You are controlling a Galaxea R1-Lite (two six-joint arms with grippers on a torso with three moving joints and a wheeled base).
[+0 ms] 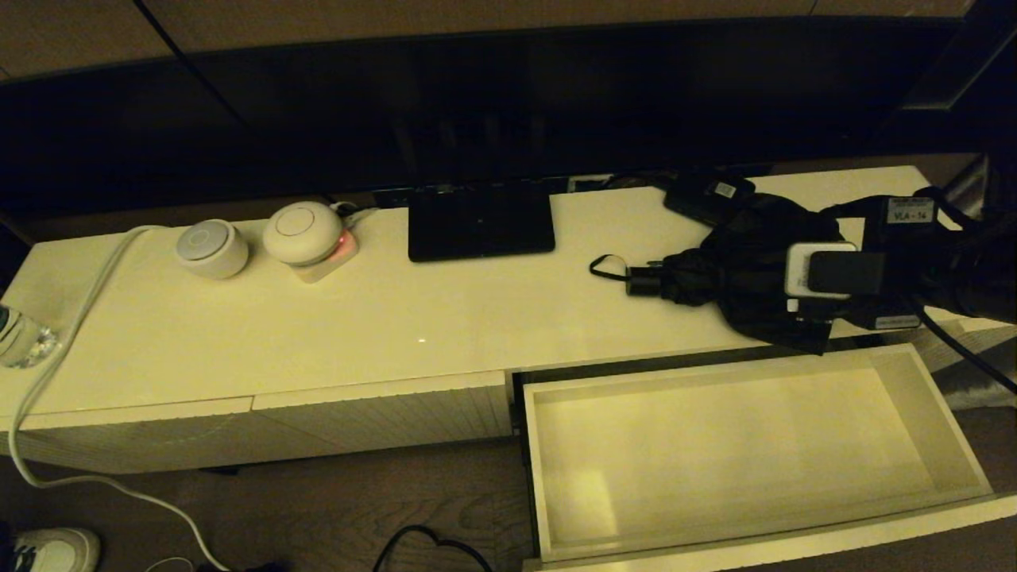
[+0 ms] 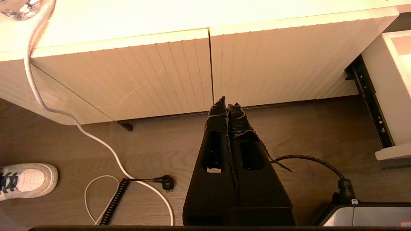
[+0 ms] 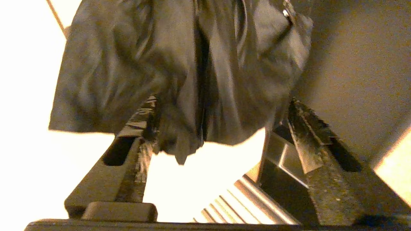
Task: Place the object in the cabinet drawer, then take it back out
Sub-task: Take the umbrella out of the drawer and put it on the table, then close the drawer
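The black folding umbrella point(image 1: 731, 262) lies on the cabinet top at the right, its short handle point(image 1: 643, 280) and wrist loop point(image 1: 604, 266) pointing left, and some fabric hangs over the front edge. My right gripper point(image 1: 775, 278) reaches in from the right at the umbrella's bunchy end. In the right wrist view its fingers point(image 3: 138, 128) stand wide apart on either side of the fabric point(image 3: 192, 64), so the right gripper point(image 3: 221, 102) is open. The cabinet drawer point(image 1: 802, 544) is pulled out below and is empty. My left gripper point(image 2: 227, 101) is shut, empty and low before the ribbed fronts.
On the top are a flat black stand point(image 1: 481, 218), a small black box with a white label point(image 1: 707, 195), two round white devices point(image 1: 212, 248) and a white cable point(image 1: 63, 349). A bottle point(image 1: 20, 338) stands at the far left. Cables and a shoe point(image 2: 27, 179) lie on the floor.
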